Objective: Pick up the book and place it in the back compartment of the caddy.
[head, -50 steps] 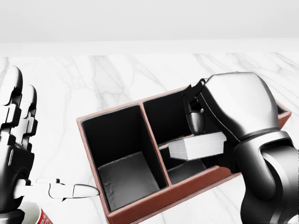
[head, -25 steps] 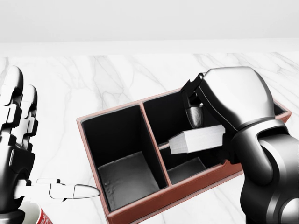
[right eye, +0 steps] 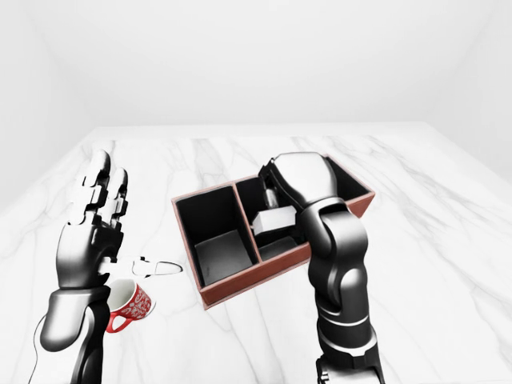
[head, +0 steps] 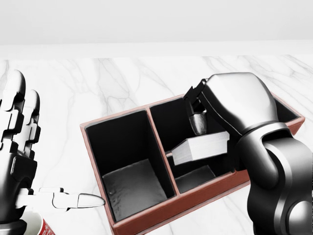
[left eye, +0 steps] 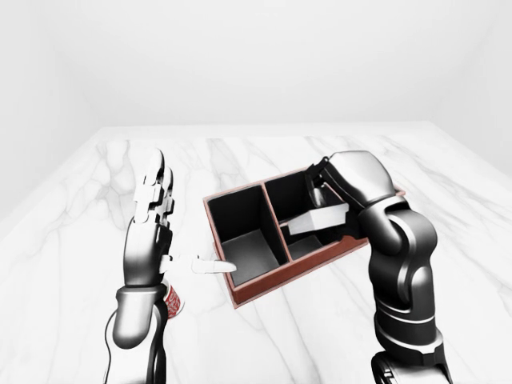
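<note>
On white marble [head: 122, 78], your right hand [head: 205, 115] pinches the book [head: 201, 148] mid-frame over the caddy [head: 146, 221]; a tilt could snag its divider. Left hand [head: 19, 161] spread.

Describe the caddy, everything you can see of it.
The caddy is an open-topped box with reddish-brown walls and a dark inside, resting at an angle on the white marble table. Dividers split it into one large compartment on the head view's left and smaller ones on the right. The right hand holds the book over the right side. The large compartment looks empty.
</note>
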Controlling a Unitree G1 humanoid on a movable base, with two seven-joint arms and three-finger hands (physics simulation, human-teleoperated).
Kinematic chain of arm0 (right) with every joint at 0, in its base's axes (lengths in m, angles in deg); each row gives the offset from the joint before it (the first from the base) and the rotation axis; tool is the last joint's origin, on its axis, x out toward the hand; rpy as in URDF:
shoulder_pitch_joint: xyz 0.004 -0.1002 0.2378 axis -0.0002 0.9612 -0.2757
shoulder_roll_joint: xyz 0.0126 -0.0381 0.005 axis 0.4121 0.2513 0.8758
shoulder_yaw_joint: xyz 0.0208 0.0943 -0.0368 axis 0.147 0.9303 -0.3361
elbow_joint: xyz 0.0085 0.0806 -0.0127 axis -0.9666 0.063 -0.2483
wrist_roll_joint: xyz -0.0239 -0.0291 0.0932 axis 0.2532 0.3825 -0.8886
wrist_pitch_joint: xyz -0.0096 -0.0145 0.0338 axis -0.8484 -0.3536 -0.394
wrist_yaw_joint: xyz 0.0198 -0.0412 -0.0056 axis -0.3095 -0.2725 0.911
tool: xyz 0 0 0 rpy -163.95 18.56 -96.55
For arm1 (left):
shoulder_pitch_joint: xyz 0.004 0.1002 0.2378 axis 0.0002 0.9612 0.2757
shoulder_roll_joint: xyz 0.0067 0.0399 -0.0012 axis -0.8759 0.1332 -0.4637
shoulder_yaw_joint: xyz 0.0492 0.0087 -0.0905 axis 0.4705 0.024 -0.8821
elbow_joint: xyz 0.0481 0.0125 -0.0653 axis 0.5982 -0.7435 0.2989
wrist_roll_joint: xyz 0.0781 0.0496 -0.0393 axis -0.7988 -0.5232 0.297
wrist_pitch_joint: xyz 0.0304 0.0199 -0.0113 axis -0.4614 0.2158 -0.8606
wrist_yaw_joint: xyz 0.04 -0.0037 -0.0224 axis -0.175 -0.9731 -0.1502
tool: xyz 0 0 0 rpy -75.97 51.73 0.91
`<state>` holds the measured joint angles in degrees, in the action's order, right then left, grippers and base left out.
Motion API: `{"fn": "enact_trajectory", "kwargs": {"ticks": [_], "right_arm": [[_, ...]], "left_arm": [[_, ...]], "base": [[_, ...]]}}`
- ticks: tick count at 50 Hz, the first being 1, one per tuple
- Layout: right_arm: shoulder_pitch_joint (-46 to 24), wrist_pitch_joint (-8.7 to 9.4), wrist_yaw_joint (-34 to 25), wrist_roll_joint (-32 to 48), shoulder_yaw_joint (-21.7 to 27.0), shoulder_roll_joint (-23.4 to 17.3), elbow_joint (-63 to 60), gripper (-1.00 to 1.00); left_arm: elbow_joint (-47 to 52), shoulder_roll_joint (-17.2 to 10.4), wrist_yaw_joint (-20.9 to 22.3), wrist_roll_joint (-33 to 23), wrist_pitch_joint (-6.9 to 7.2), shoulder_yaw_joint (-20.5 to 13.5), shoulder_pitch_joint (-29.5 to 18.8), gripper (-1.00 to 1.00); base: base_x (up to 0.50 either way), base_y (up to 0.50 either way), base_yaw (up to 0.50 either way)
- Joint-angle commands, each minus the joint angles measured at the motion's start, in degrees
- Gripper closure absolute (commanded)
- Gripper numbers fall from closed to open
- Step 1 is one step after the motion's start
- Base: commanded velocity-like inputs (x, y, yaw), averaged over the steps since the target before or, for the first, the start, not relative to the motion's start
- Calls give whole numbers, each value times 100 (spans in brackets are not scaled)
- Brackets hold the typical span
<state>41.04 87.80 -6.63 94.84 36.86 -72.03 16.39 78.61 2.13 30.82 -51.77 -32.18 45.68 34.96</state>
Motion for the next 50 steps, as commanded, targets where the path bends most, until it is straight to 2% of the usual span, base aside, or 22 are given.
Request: {"fn": "enact_trajectory", "kwargs": {"ticks": [1, 50], "right_arm": [[-67, 0, 1, -24, 6, 2, 172, 100], [-512, 0, 1, -21, 27, -206, 1908, 100]], "left_arm": [[21, -3, 3, -1, 0, -7, -6, -100], [24, 1, -12, -17, 0, 11, 1, -100]], "base": [[0, 0, 0], [0, 0, 0]]}}
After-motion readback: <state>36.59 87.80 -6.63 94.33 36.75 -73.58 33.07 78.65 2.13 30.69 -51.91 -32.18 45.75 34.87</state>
